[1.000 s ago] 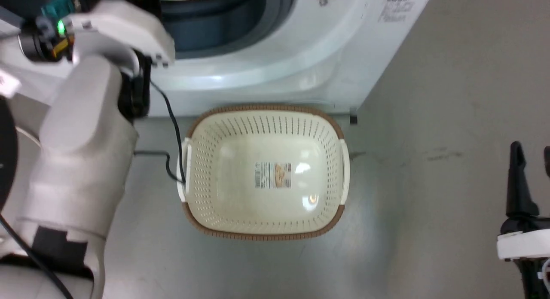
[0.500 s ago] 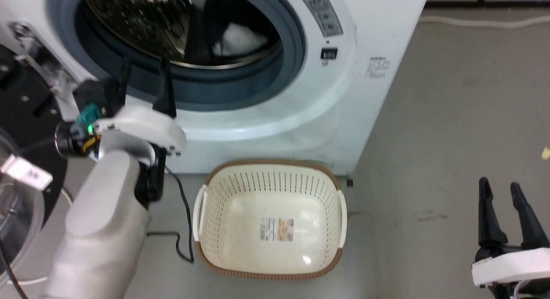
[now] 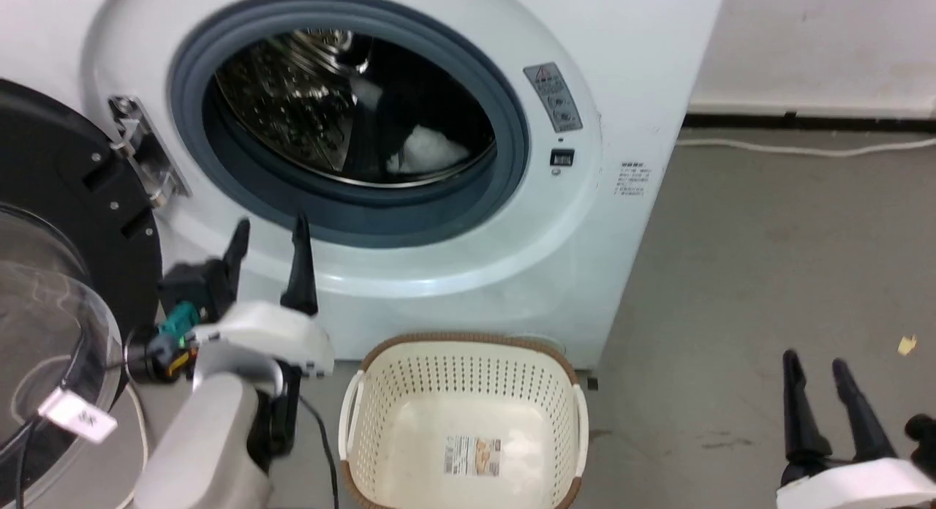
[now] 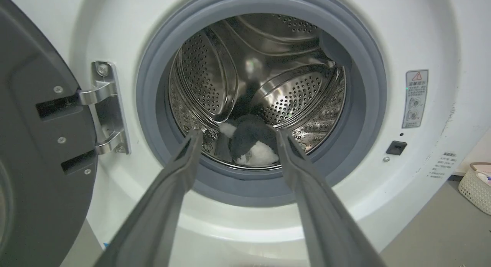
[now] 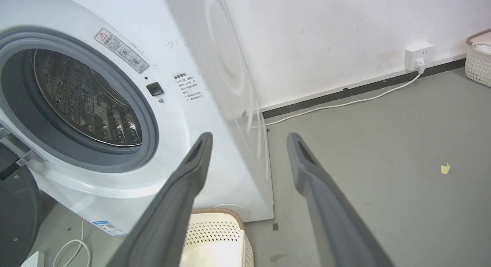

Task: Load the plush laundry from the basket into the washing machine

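The washing machine [image 3: 629,48] stands with its round door [image 3: 66,202] swung open to the left. Black-and-white plush laundry [image 3: 424,149] lies at the bottom of the steel drum, and the left wrist view shows the plush laundry [image 4: 251,144] past the grey seal. On the floor in front sits the cream basket [image 3: 468,341], with just a label sticker on its bottom. My left gripper [image 3: 269,227] is open and holds nothing, just outside the lower left of the seal and pointing at the drum. My right gripper [image 3: 813,364] is open over the floor, right of the basket.
A white cable [image 3: 804,149] runs along the wall base to an outlet [image 5: 418,54]. A second pale basket [image 5: 477,56] stands far off by the wall. A yellow scrap [image 3: 907,344] lies on the grey floor. A dark cable [image 3: 322,436] trails left of the basket.
The head camera has tilted up from the basket to the washer's opening. My left gripper now sits higher against the door seal. Both grippers stay open.
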You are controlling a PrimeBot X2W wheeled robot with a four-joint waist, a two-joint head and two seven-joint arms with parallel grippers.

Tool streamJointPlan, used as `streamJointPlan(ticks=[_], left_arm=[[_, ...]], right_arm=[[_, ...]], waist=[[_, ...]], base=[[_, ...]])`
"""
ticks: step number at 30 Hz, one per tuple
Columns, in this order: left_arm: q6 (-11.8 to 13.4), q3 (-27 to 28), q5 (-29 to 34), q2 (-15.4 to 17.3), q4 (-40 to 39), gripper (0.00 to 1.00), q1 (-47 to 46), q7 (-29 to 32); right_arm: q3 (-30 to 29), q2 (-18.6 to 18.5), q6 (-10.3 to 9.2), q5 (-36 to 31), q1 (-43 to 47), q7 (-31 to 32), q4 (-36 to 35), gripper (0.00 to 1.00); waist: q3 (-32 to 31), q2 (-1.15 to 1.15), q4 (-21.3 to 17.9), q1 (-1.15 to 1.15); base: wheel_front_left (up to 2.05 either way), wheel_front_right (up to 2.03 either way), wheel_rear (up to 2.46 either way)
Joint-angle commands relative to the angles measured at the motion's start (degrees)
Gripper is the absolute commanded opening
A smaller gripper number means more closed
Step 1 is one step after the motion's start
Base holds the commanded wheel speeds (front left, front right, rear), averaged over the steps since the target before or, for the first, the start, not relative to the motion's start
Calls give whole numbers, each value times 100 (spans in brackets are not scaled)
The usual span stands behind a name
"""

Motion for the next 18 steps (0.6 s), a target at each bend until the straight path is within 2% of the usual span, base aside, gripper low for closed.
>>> streamJointPlan(ticks=[1,9,18], left_arm=[[9,-26,41,8,-65,100,231,-30],[-115,-109,-42,170,-362,100,912,-6],[-60,-91,-243,220,-743,100,1490,114]], right_arm=[[42,17,-4,49,110,-68,70,100],[149,17,-4,118,295,-194,280,100],[278,18,-4,143,432,-334,417,100]], waist=[[-155,0,-22,0],[-498,0,-79,0],[-647,0,-120,0]], base=[[0,0,0],[0,0,0],[0,0,0]])
